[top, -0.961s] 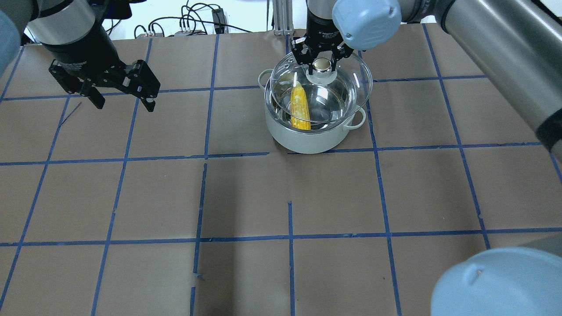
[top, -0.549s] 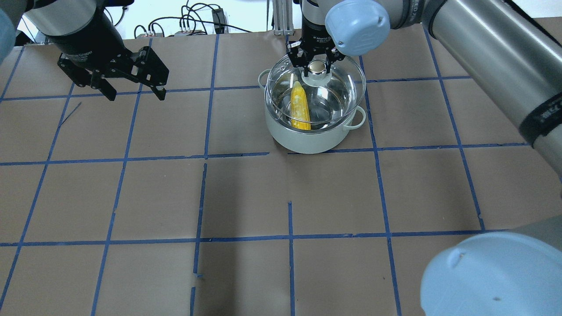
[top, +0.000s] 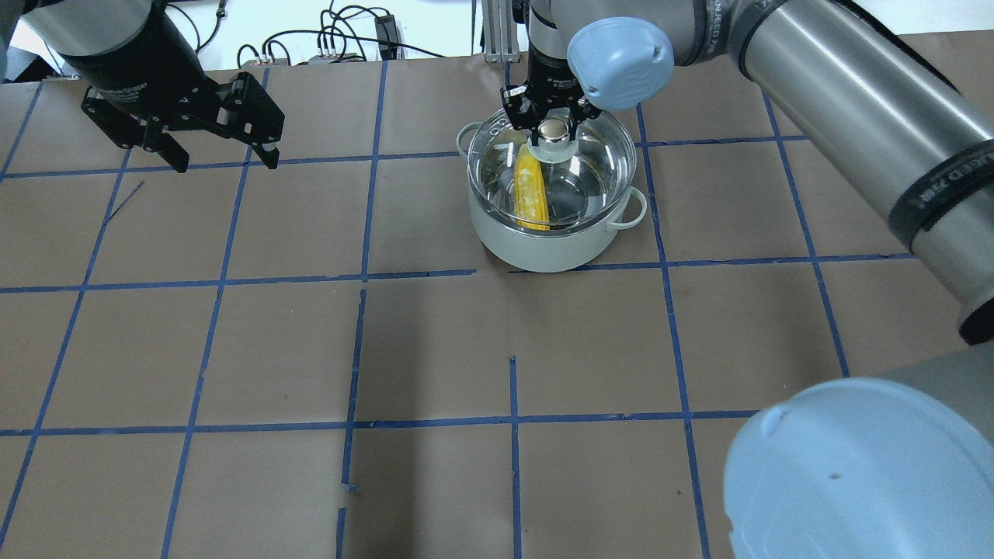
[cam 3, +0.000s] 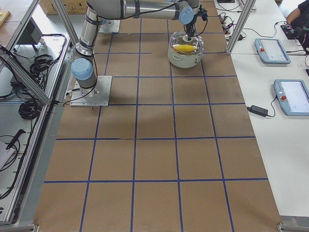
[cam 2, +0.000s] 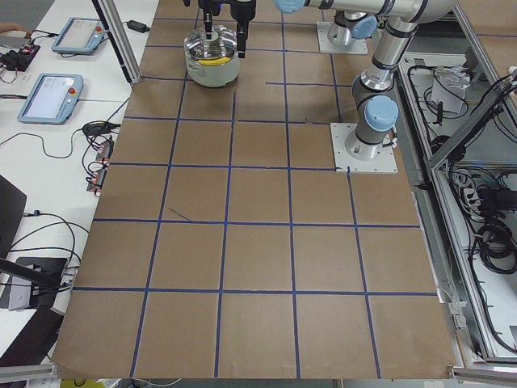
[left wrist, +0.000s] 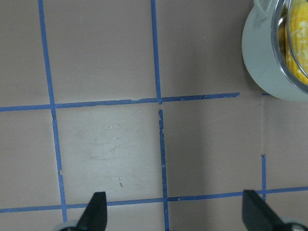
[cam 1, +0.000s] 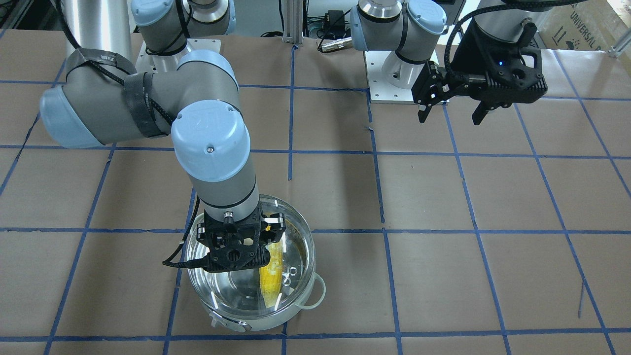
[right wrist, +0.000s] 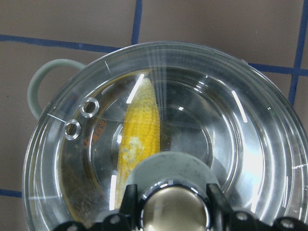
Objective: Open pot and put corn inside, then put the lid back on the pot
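Observation:
The steel pot (top: 543, 244) stands at the far middle of the table. The yellow corn (top: 530, 194) lies inside it, tip pointing away from me. The clear glass lid (top: 602, 167) covers the pot at rim level; I cannot tell if it is fully seated. My right gripper (top: 553, 128) is shut on the lid's knob (right wrist: 173, 207) from above. The corn (right wrist: 142, 130) shows through the glass in the right wrist view. My left gripper (top: 227, 164) is open and empty, held above the table far left of the pot. The front view shows the left gripper (cam 1: 449, 120) near its base.
Brown paper with a blue tape grid covers the table (top: 435, 349). Cables (top: 342, 39) lie beyond the far edge. The pot's pale side handles (top: 638, 210) stick out left and right. In the left wrist view the pot's wall (left wrist: 260, 62) is at the upper right.
My right gripper has carried the lid down, from above the pot to its rim. My left gripper has drawn back a little toward the far left.

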`<state>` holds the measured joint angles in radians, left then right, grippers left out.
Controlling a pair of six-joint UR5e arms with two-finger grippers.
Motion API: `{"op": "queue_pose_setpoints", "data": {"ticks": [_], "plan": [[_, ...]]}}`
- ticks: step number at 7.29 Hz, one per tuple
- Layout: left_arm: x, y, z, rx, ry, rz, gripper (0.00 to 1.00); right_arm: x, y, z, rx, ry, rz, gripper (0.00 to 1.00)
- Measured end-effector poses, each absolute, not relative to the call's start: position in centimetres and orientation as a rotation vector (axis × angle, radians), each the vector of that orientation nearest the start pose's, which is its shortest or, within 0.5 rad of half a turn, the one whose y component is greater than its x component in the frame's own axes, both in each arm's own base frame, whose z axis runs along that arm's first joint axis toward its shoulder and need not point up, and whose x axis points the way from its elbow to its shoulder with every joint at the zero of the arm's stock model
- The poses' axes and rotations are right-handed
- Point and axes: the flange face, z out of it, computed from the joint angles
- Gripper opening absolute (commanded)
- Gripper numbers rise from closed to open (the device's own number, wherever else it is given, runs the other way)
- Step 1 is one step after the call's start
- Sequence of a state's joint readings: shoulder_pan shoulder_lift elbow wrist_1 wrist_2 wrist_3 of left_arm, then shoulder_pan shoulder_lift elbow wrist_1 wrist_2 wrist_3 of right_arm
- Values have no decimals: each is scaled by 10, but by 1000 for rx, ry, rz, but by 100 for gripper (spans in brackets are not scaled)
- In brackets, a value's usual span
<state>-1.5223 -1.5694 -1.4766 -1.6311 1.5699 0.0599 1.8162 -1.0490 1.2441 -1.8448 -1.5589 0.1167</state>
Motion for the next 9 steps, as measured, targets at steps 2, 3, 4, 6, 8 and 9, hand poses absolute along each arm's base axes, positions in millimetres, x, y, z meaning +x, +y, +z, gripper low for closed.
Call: {"op": "queue_pose_setpoints", "data": {"ticks": [2,3,4,6,8,9], "plan": [[-108,-501,526,10,3129,-45,99,302,-651,361,-201,3103,-113,32],[-107,-501,526,14,3128,-42,99,302,-652,361,-202,3103,-113,34],[-107,-501,526,19,3129,-39,100,302,-652,361,-202,3104,-112,42],[-107,-502,526,21,3128,-40,100,301,-653,362,-206,3106,-116,57],[-107,-502,526,23,3129,-42,100,301,-653,363,-207,3109,-124,60],[-107,-502,526,23,3132,-42,100,301,-653,363,-206,3109,-129,60]]}}
